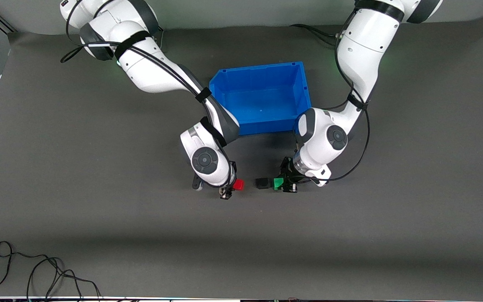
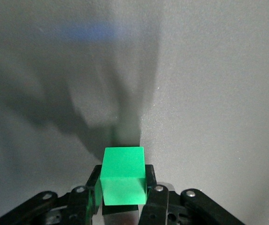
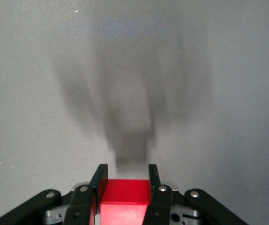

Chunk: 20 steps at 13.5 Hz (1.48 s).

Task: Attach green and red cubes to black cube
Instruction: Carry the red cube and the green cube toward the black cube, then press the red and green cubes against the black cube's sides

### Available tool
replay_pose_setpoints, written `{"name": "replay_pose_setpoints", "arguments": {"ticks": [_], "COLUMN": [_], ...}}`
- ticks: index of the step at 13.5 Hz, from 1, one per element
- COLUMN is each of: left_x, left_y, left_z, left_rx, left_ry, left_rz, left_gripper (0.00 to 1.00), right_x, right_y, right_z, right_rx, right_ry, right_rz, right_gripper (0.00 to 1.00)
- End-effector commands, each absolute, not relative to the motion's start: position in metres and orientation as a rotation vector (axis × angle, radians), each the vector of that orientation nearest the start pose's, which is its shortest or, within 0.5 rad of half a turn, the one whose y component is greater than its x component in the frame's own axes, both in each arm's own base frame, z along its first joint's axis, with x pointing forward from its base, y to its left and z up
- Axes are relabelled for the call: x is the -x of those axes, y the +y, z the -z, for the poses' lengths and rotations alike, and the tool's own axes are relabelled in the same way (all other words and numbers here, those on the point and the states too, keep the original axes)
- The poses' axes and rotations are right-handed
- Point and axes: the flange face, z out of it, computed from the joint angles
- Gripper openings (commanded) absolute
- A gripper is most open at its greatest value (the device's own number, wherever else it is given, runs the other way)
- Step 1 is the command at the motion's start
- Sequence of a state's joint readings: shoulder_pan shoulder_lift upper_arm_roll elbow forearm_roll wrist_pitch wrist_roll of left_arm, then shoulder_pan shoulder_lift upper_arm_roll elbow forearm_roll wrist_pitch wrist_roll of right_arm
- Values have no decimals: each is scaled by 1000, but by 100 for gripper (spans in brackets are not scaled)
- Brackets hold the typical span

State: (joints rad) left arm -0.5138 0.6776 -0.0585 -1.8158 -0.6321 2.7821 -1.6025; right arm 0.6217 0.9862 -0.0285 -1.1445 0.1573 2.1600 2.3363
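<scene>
A dark grey table (image 1: 78, 167) with a matte surface fills the scene. A blue bin (image 1: 263, 99) sits on it toward the robots' bases, and a small black cube (image 1: 262, 183) is held above the table nearer the front camera than the bin. A thin black cable (image 1: 36, 268) lies in loose loops near the table's front edge, toward the right arm's end.

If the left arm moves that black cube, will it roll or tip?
Probably neither: the black cube is off the table, joined to the green cube, so it should move with the left gripper.
</scene>
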Motion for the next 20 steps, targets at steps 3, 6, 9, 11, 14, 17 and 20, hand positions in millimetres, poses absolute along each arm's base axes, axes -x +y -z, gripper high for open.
{"name": "replay_pose_setpoints", "arguments": {"ticks": [3, 6, 9, 11, 14, 17, 20], "left_x": [-573, -577, -579, -580, -581, -581, -581], "left_y": [-357, -361, -362, -364, -368, -374, -384], "left_z": [-185, -186, -188, -190, -193, -192, -188], "left_rx": [-1852, -1817, -1782, -1752, -1707, -1705, -1699], "left_ry": [1989, 2008, 2034, 2056, 2077, 2063, 2057], "left_rz": [211, 212, 220, 226, 226, 213, 211], "left_gripper": [17, 17, 17, 17, 17, 17, 17], "right_x": [-647, -647, -642, -641, -638, -631, -629], "right_y": [452, 453, 459, 459, 458, 464, 464], "right_z": [-198, -191, -190, -187, -183, -180, -176], "right_rx": [1754, 1742, 1755, 1757, 1764, 1788, 1792], "right_ry": [2465, 2466, 2461, 2465, 2475, 2475, 2482], "right_rz": [-123, -123, -128, -132, -135, -135, -139], "right_gripper": [0, 0, 0, 0, 0, 0, 0]}}
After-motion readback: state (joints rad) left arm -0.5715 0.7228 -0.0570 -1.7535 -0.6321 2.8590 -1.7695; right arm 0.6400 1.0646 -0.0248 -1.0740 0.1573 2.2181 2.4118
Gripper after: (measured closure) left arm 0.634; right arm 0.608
